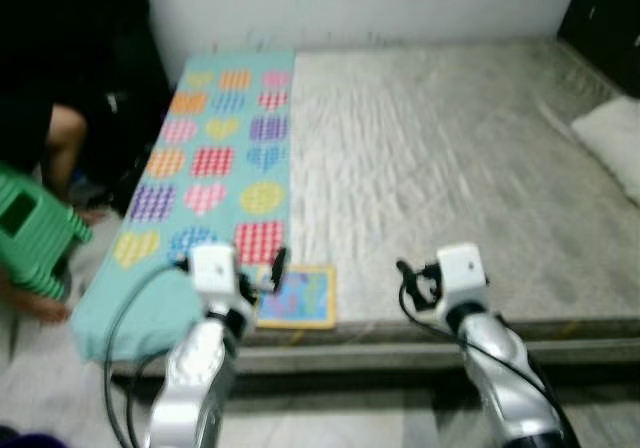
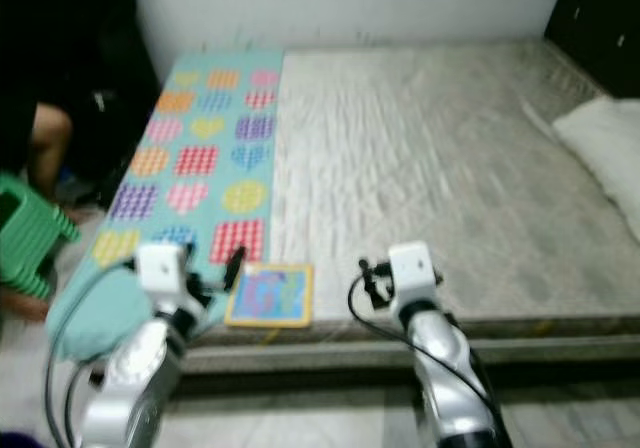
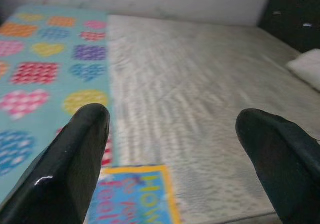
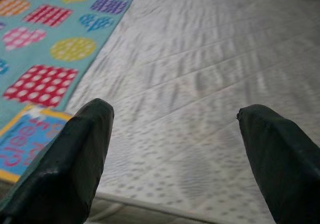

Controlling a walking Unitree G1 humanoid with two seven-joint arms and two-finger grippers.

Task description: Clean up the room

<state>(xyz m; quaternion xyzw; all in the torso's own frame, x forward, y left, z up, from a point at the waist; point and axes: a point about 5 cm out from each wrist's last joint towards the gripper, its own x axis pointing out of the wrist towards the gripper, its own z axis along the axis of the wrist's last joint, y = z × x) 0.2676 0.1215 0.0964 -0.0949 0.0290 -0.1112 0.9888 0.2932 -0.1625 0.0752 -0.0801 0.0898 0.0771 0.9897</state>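
Two end effectors raised at bed (image 1: pixel 450 168) foot. Head views: book (image 1: pixel 297 296) at mattress edge beside heart blanket (image 1: pixel 215 163), near left end effector (image 1: pixel 262 274).
Left wrist: fingers (image 3: pixel 75 169) wide open, empty, book just below.
Right wrist: right end effector (image 4: pixel 175 149) wide open, empty.
Risk: blurred frames; book could slide off edge.

Most of the grey mattress (image 1: pixel 440 158) is wide open, just the picture book (image 1: pixel 297 296) at the near edge and a pillow (image 1: pixel 615 138) far right.
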